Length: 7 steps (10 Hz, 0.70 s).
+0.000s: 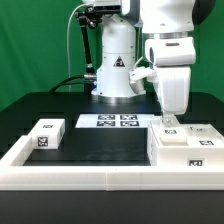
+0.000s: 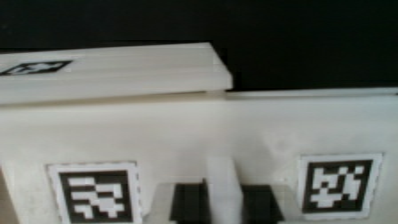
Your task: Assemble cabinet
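Note:
The white cabinet shell (image 1: 186, 152) stands at the exterior view's right, just behind the border rail. My gripper (image 1: 170, 122) is down on its top. In the wrist view a white door panel fills the lower part of the frame, with a square tag on each side (image 2: 96, 196). My gripper (image 2: 226, 196) holds the thin upright white handle of it, and the dark fingers (image 2: 189, 202) press against both faces. The shell's own tagged side wall shows just beyond the panel. Another tagged block (image 1: 47, 135) sits at the exterior view's left.
The marker board (image 1: 108, 121) lies flat in the middle, in front of the arm's base (image 1: 113, 70). A long low white border rail (image 1: 100, 172) runs along the front and up the left side. Only the cabinet with its panels sits at the right.

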{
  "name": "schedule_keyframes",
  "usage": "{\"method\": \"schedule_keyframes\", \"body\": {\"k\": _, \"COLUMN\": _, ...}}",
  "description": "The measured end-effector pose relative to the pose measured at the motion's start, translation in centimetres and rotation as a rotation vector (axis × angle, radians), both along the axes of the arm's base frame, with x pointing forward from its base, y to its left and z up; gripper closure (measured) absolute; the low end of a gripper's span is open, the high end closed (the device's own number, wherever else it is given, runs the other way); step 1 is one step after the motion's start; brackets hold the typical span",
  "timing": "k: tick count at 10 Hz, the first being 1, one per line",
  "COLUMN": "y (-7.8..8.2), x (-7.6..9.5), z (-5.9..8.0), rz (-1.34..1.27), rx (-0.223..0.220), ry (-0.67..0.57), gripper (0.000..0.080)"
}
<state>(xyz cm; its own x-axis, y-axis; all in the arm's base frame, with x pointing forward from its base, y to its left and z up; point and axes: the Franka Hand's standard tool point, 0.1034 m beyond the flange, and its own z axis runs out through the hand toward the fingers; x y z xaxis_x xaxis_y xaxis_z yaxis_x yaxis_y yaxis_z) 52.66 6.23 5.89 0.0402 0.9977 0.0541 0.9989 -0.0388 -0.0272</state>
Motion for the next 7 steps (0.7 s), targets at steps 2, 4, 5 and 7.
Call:
{"method": "schedule_keyframes", "body": {"k": 2, "y": -0.01, "x": 1.62, "z": 0.02, "rz": 0.032, "rx": 0.009, "ry": -0.024, "gripper": 0.0729}}
{"method": "schedule_keyframes", "body": {"k": 4, "y": -0.03, "x": 1.75, "z": 0.05, "rz": 0.030, "rx": 0.010, "ry": -0.030, "gripper": 0.0729}}
{"method": "schedule_keyframes", "body": {"k": 5, "y": -0.03, "x": 1.75, "z": 0.05, "rz": 0.030, "rx": 0.010, "ry": -0.030, "gripper": 0.0729}}
{"method": "schedule_keyframes", "body": {"k": 7, "y": -0.04, "x": 1.75, "z": 0.05, "rz": 0.030, "rx": 0.010, "ry": -0.030, "gripper": 0.0729}}
